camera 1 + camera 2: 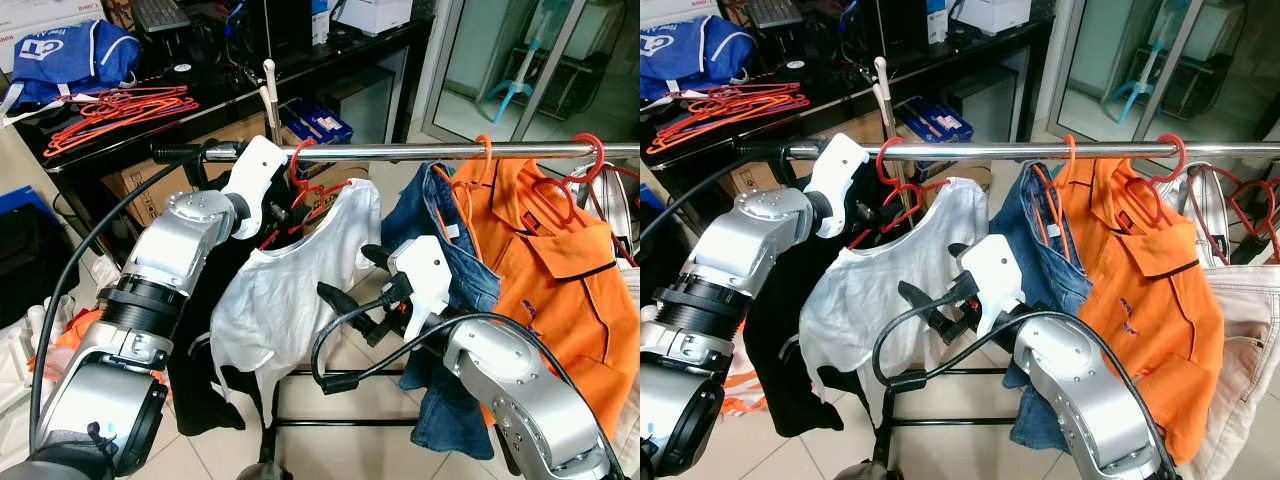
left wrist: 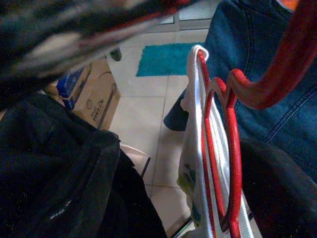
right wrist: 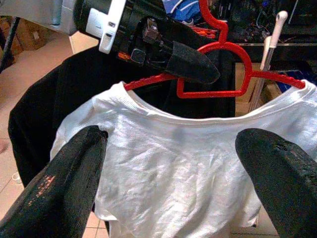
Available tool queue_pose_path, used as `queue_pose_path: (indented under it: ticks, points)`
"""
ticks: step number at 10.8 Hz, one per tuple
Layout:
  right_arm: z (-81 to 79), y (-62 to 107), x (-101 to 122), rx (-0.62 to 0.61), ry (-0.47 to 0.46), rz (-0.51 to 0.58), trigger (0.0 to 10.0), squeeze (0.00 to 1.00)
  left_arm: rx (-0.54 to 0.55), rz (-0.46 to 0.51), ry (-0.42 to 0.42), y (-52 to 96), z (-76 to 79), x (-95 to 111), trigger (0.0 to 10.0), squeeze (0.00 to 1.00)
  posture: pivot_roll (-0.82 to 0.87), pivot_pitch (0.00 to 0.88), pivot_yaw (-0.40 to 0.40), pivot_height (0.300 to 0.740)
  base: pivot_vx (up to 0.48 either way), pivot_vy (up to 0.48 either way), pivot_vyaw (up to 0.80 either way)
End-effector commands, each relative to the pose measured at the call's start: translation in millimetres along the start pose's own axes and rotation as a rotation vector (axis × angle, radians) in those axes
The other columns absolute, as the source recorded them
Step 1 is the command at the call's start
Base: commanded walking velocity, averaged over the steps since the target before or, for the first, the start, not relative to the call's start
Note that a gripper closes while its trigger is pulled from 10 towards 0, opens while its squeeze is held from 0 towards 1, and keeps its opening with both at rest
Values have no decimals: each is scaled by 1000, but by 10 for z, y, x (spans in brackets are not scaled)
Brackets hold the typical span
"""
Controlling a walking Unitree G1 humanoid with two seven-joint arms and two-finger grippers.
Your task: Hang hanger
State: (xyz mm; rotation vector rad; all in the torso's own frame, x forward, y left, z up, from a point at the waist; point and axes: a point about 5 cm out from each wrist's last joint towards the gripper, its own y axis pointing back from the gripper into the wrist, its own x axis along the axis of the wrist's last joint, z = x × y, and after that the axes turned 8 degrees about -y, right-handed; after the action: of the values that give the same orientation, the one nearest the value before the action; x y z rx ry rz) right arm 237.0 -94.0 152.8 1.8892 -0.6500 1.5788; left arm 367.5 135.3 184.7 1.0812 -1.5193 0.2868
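Note:
A red hanger (image 1: 303, 178) carrying a white T-shirt (image 1: 285, 290) has its hook over the silver rail (image 1: 430, 151), between the black garment and the blue jeans. My left gripper (image 1: 280, 215) is up at the hanger's neck. In the left wrist view its fingers (image 2: 74, 193) stand apart, open, with the red hanger (image 2: 233, 163) between them, close to one finger. My right gripper (image 1: 358, 277) is open in front of the shirt's chest; in the right wrist view the white T-shirt (image 3: 173, 168) lies between its two fingertips (image 3: 74, 163), with no contact.
Blue jeans (image 1: 450, 260), an orange shirt (image 1: 560, 270) and pale garments hang further right on the rail. A black garment (image 1: 200, 380) hangs left of the T-shirt. Behind stands a dark table (image 1: 230, 95) with spare orange hangers (image 1: 120, 105) and a blue bag (image 1: 70, 55).

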Motion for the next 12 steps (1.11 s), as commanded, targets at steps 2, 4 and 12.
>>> queue_pose_path:
  ticks: [2, 4, 12]
  points:
    - [-26, 8, 56, 12, 14, 23, 10000, 0, -1, 35, 13, -6, -22, 65, 5686, 0, -13, 0, 78, 740, 0, 0, 0]
    - [-18, 8, 54, 11, 15, 21, 10000, 0, -12, 50, 4, -36, -6, 90, 4588, 0, -15, 0, 81, 740, 0, 0, 0]
    - [-6, 65, 25, -6, 6, 10, 10000, 0, 65, 165, 80, 125, 111, 39, 10000, 1000, -22, 0, 62, 740, 0, 0, 0]
